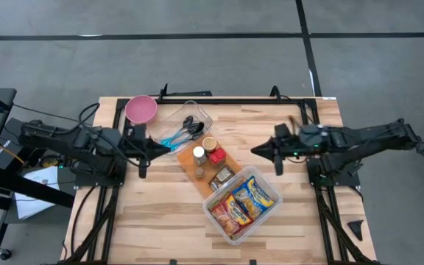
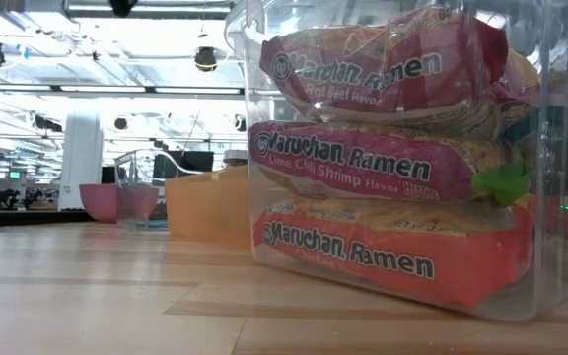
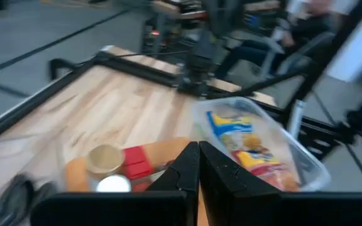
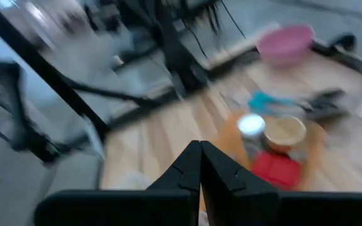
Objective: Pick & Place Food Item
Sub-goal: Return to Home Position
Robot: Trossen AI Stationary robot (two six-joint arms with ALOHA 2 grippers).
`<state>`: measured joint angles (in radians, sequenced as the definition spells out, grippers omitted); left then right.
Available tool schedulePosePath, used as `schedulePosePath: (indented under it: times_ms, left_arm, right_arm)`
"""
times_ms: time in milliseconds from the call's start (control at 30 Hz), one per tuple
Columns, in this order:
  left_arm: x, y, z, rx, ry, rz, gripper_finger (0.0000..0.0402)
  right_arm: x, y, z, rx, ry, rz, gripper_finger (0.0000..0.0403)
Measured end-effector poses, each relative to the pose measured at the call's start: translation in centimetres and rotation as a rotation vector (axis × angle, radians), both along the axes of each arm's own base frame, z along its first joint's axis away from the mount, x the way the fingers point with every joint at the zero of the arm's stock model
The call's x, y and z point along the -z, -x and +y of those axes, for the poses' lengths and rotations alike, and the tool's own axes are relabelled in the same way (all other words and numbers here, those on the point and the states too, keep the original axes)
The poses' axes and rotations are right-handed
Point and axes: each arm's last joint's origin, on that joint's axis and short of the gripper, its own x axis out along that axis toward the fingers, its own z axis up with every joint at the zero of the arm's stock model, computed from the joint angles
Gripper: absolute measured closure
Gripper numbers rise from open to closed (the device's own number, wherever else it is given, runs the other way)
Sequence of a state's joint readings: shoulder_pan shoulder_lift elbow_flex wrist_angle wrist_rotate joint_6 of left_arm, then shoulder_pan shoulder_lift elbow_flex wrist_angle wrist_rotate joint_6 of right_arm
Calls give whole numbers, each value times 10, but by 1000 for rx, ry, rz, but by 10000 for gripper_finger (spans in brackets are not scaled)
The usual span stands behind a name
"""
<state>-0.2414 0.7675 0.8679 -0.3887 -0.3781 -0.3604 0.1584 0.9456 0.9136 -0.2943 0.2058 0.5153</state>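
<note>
I find the left claw (image 1: 169, 149) and right claw (image 1: 255, 151) both closed on nothing, held off either side of the orange bin (image 1: 185, 158) on the desk (image 1: 153, 213) where the bottles (image 1: 209, 145) stand, which I judge suits homing with sorting apparently done.

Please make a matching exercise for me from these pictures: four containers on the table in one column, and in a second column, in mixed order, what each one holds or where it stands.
Column A
1. pink bowl
2. upper transparent bin
3. orange bin
4. lower transparent bin

Column B
a. holds ramen packets
b. holds black and blue utensils
c. holds seasoning bottles
d. stands by itself at the table's top-left in the high view

Right pairs: 1-d, 2-b, 3-c, 4-a.
</note>
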Motion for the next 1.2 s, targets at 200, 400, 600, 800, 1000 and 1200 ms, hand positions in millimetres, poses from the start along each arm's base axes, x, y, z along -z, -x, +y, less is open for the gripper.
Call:
schedulePosePath:
  times_ms: [200,400,600,800,1000,1200]
  left_arm:
    - [1,-23,8,136,-85,-44,399]
    - [16,-3,15,119,-82,-216,401]
    - [49,33,19,121,-74,-337,401]
    - [96,47,20,126,-73,-323,401]
    - [137,52,21,123,-72,-373,400]
    - [166,55,21,124,-71,-380,399]
  right_arm:
    - [37,28,-6,12,-26,-172,402]
    - [51,39,-8,36,-49,-199,402]
    - [52,41,-6,23,-34,-205,403]
    - [50,42,-8,32,-35,-218,403]
    - [45,45,-10,50,-83,-269,403]
    - [45,45,-9,62,-158,-273,403]
